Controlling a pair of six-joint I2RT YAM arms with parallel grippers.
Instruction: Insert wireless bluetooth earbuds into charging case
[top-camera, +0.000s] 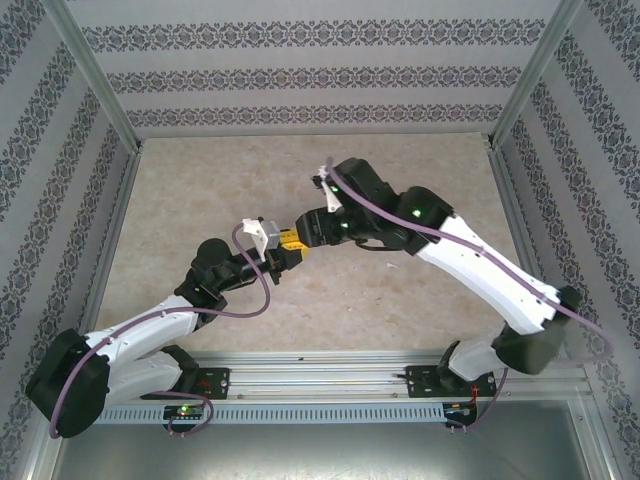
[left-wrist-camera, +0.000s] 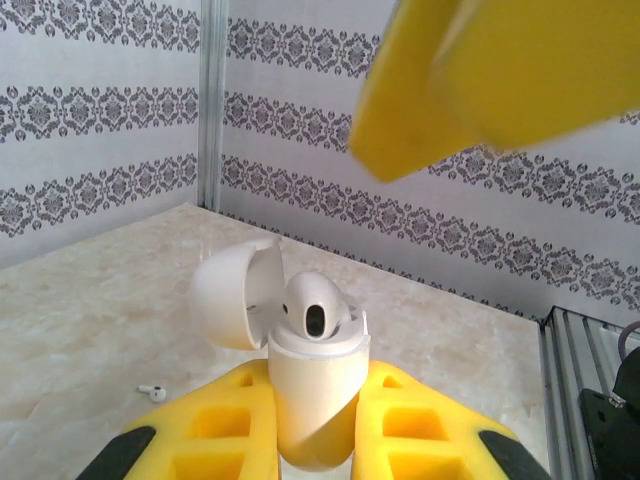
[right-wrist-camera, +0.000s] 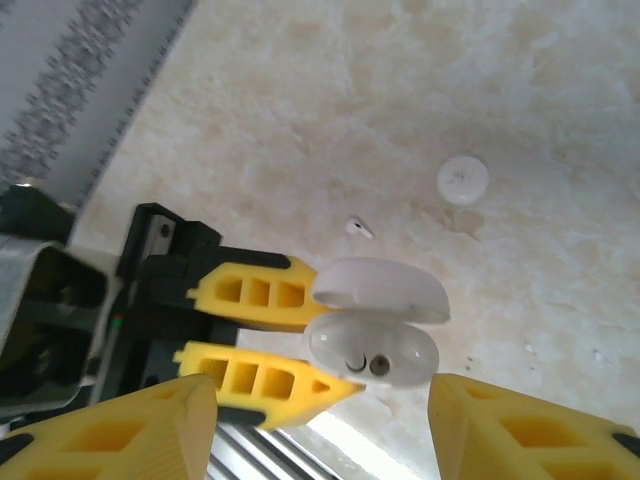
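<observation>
A flat round white disc (right-wrist-camera: 463, 180) lies on the pale, stone-look tabletop (top-camera: 200, 190). White walls with rows of grey flower patterns (top-camera: 300, 80) stand around it. Shiny metal posts (top-camera: 93, 70) rise at the corners. A long silver rail (top-camera: 320, 375) runs along the near edge.

Open lid (left-wrist-camera: 235, 295) flanks charging case (left-wrist-camera: 315, 395) mouth (right gripper (right-wrist-camera: 320, 415) above).
</observation>
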